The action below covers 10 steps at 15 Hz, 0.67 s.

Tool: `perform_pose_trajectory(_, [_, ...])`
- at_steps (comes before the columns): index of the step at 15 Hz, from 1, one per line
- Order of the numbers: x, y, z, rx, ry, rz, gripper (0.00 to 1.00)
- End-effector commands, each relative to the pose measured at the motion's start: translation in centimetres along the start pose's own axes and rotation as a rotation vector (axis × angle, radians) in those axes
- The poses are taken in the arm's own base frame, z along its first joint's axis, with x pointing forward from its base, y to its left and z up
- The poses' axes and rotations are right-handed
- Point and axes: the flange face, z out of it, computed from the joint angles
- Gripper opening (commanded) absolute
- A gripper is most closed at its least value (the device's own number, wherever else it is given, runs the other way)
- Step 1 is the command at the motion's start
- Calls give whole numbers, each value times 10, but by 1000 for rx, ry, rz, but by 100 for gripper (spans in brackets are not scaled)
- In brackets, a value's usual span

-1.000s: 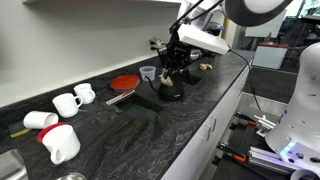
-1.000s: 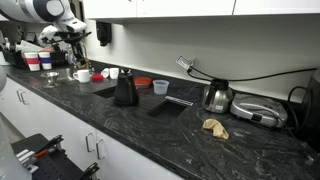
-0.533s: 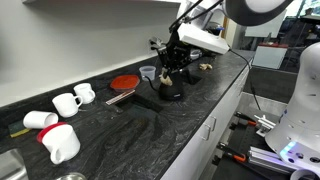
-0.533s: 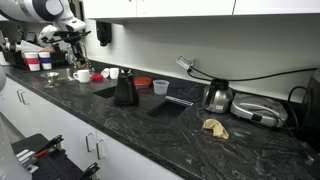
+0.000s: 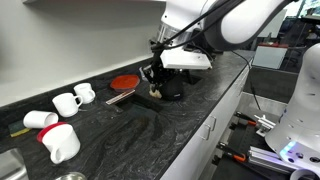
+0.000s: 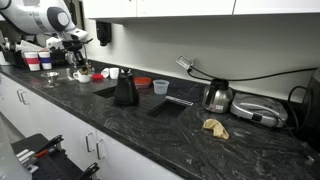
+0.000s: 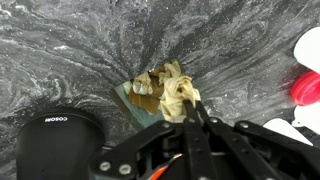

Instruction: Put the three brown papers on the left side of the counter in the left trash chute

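Well above the counter point(image 7: 60, 50), the gripper point(image 7: 188, 106) has its fingers pressed together, pinching a crumpled brown paper point(image 7: 176, 90) at their tips. More tan scraps point(image 7: 145, 85) lie below it inside a square opening point(image 7: 125, 97) in the worktop. Just beside stands the black kettle point(image 7: 58, 140); a red plate point(image 5: 124, 82) and white mugs point(image 5: 70, 101) sit farther along, and another paper wad point(image 6: 214, 126) lies well apart.
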Motion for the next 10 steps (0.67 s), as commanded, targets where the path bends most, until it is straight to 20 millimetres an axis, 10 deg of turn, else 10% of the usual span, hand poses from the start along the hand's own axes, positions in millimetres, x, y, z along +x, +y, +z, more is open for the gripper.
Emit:
perform_pose_trajectory(1, [24, -16, 39, -17, -11, -52, 1])
perform_pose_trajectory(10, [66, -48, 130, -94, -38, -195, 1])
